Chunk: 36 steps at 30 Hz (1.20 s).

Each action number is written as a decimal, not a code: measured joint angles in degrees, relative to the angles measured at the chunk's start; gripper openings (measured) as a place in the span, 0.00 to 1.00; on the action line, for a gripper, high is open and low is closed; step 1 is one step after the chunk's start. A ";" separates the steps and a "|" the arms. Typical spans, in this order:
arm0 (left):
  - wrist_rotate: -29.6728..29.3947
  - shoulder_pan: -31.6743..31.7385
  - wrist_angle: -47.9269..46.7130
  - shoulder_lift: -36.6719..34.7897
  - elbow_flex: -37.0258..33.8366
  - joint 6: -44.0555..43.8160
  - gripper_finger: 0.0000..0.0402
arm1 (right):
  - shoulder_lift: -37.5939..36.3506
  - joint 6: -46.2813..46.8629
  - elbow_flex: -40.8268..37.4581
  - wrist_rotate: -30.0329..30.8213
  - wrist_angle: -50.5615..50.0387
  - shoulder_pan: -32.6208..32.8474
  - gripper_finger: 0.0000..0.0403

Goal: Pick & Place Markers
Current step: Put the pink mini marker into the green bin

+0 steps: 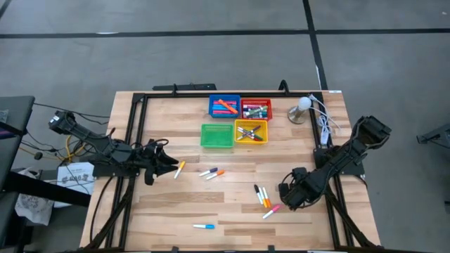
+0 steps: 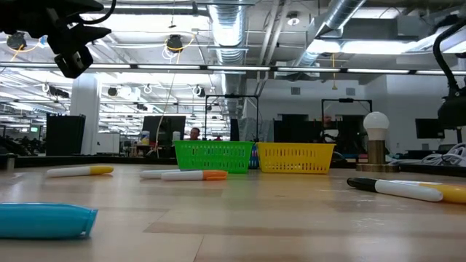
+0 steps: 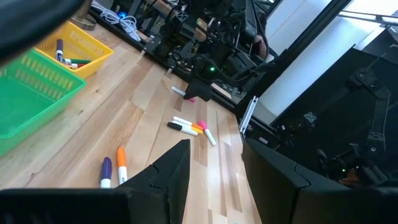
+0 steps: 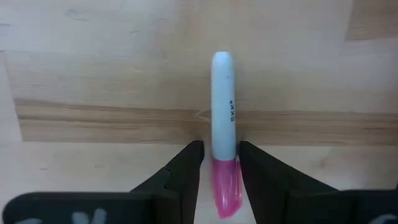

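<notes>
Markers lie scattered on the wooden table (image 1: 232,211): a yellow-capped one (image 1: 179,169), a blue and an orange one (image 1: 211,172), a cluster (image 1: 261,194) and a blue one (image 1: 204,226). More markers lie in the blue (image 1: 224,107), red (image 1: 256,109) and yellow (image 1: 251,131) trays. My right gripper (image 1: 287,200) is low at the right, part open around a white marker with a pink cap (image 4: 222,112). My left gripper (image 1: 167,165) is open and empty, raised above the table beside the yellow-capped marker. My right gripper has the pink-capped marker between its two open fingers (image 4: 189,168) at the cap end (image 4: 224,171). The fingers come from above, almost straight down, and the marker points away along them. Its white body (image 4: 222,93) lies on the table.
The green tray (image 1: 216,135) stands in front of the blue one at mid table. A round white bulb on a stand (image 1: 302,109) and a white cable (image 1: 323,125) are at the far right. Black frame rails run along both table sides.
</notes>
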 joint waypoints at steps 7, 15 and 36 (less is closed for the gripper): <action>0.00 0.00 0.10 1.63 0.00 -0.20 0.37 | 0.07 -0.04 -0.11 0.10 0.29 0.00 0.25; -0.01 0.01 0.94 4.79 0.02 -0.85 0.37 | 0.11 -0.78 -0.15 0.24 0.92 -0.02 0.10; -0.01 0.02 1.92 7.10 0.02 -0.59 0.37 | 0.50 -3.14 1.89 2.34 1.00 -1.84 0.08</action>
